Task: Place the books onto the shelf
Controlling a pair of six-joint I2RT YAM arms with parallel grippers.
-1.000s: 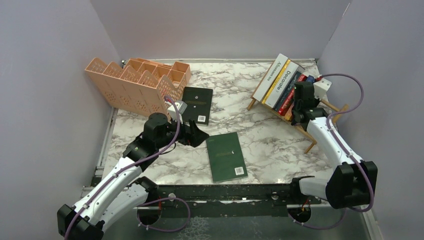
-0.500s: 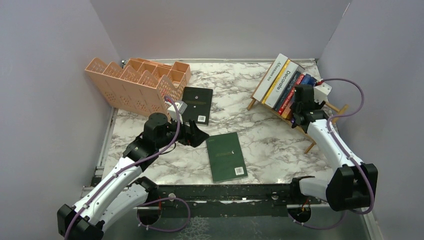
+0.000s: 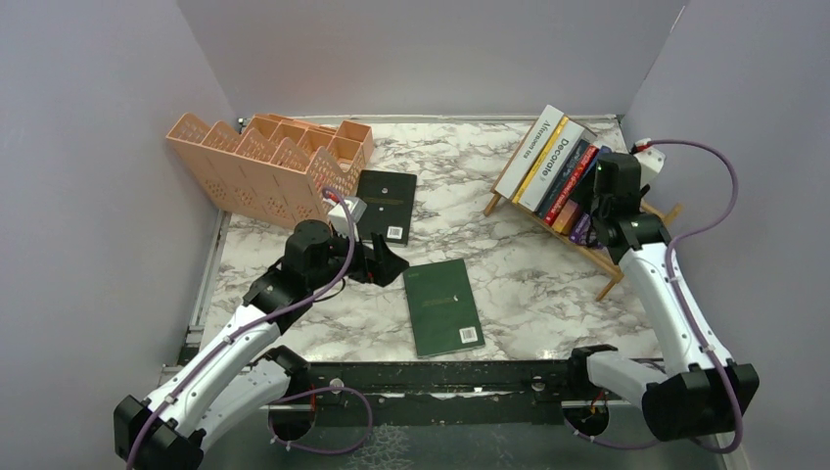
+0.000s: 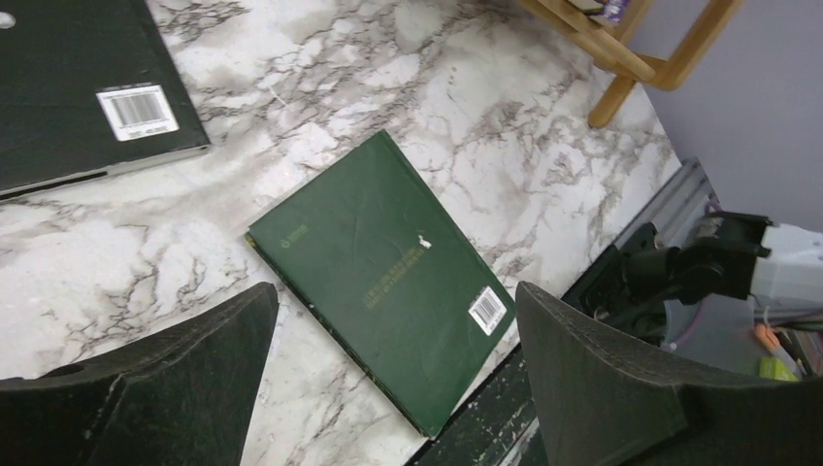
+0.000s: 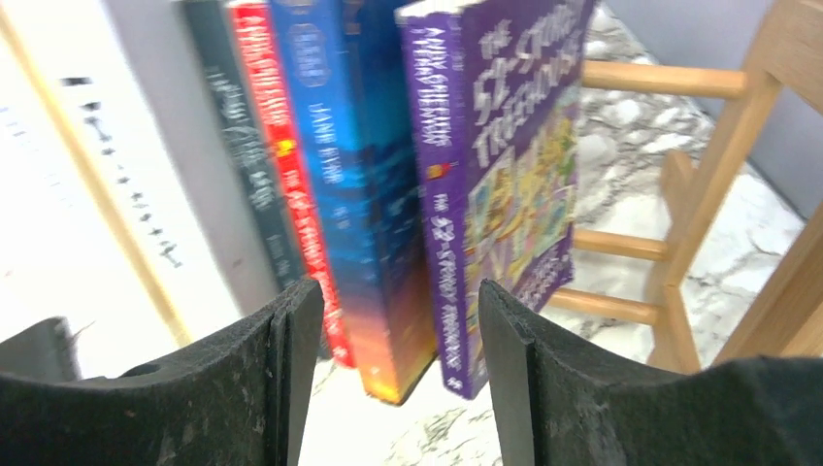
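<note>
Lying flat on the bench (image 4: 485, 126), the green book (image 4: 383, 282) is judged thin, stiff, slick, best pinched at an edge; left fingers (image 4: 146, 408) wide, right fingers (image 5: 243, 388) parted, empty.

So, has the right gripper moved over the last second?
Yes. Against the shelf, the right gripper has risen, backing off the books, with its jaws now apart.

1. The shelf (image 3: 607, 262) is sitting at the far right of the table (image 3: 529, 284), with a row of books (image 3: 553, 162) leaning in it.
2. The organizer (image 3: 264, 162) is standing far left.
3. The far flat book (image 3: 384, 204) is lying just right of the organizer.
4. The near flat book (image 3: 442, 306) is lying mid-table, closer to the arms.
5. The left gripper (image 3: 390, 262) is hanging between those two.
</note>
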